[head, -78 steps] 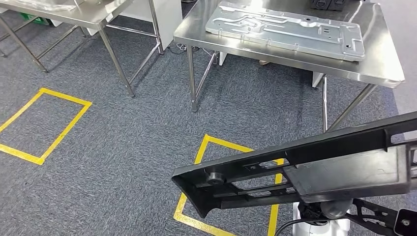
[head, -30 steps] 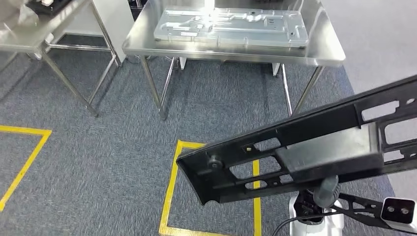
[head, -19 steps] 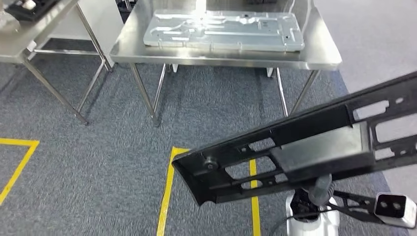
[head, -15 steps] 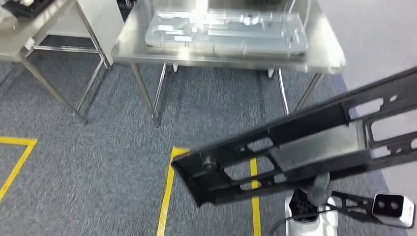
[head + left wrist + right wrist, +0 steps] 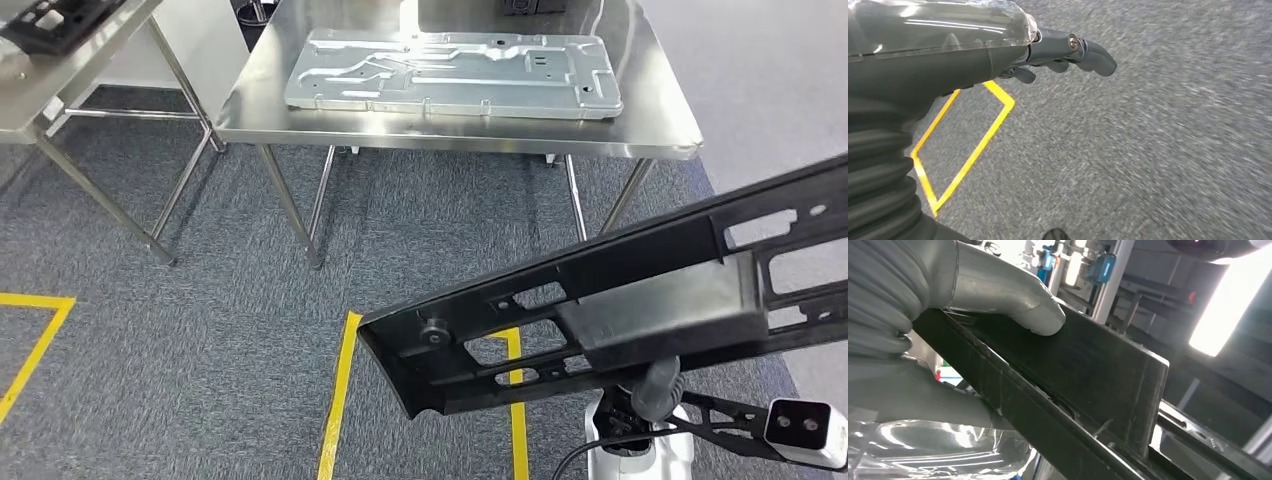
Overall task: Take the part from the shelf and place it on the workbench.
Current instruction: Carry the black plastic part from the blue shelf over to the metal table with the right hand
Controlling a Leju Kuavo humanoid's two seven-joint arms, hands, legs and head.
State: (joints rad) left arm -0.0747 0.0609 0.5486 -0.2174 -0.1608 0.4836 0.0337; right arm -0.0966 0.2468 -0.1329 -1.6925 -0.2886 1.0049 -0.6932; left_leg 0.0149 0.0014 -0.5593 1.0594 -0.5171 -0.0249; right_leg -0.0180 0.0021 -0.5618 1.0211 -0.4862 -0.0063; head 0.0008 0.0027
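Part (image 5: pixel 620 310): long black plastic frame, carried low in front of the robot above the grey carpet (image 5: pixel 200 320), well short of the workbench (image 5: pixel 660 125).

Right hand (image 5: pixel 998 315): in the right wrist view the thick grey thumb lies flat on the part's broad dark face, and the ribbed cover sits close against its edge; the hand grips the part. The fingers on the far side are hidden behind it, so how they wrap I cannot tell.

Left hand (image 5: pixel 1068 50): hangs over the carpet with nothing in it, fingers loosely curled and apart, above a yellow tape square (image 5: pixel 955 145).

Long axis of the part: runs diagonally across the head view, lower end toward the robot's left, upper end rising to the robot's right and out of frame. The lower end is a blunt angled corner over the yellow floor marking (image 5: pixel 345 400).

Look: matte black, rib-walled, with several rectangular cut-outs along its length, a small round boss near the lower end, and a solid flat panel midway.

Workbench: stainless steel, with a large embossed metal plate (image 5: pixel 455 70) lying flat on it.
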